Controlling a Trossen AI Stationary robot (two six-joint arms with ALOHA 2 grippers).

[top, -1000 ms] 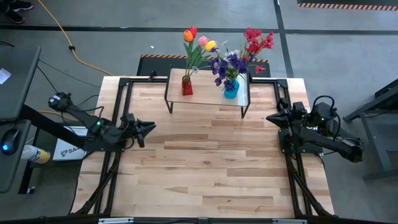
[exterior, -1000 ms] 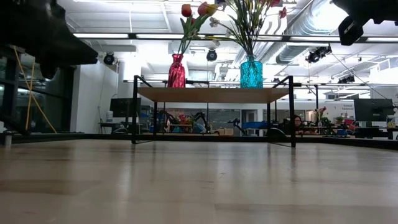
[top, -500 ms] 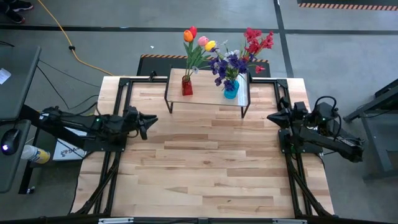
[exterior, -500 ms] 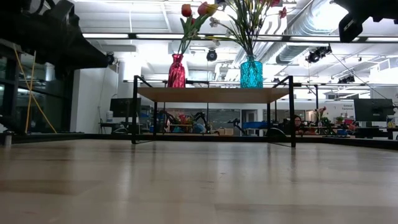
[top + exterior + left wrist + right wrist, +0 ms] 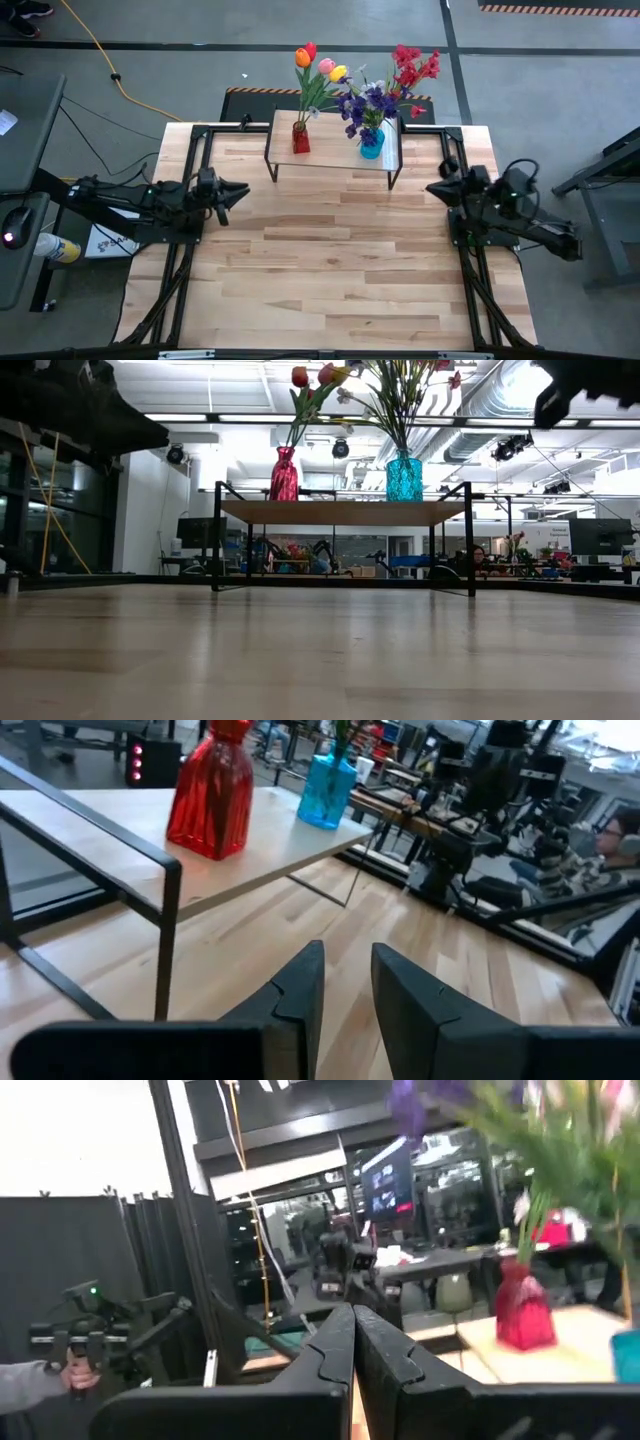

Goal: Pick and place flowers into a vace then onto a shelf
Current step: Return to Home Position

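With the flowers [image 5: 365,85] in the red vase [image 5: 300,138] and blue vase [image 5: 371,146] on the shelf [image 5: 335,150], swing your arms home wide of it: left hand [image 5: 228,190] empty, slightly parted; right hand [image 5: 435,188] closed on nothing.

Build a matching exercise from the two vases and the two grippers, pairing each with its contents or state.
Things:
1. red vase
2. blue vase
3. left gripper
4. right gripper

States:
A. shut
B. holds tulips
C. slightly open
D. holds purple blossoms

Pairs: 1-B, 2-D, 3-C, 4-A.
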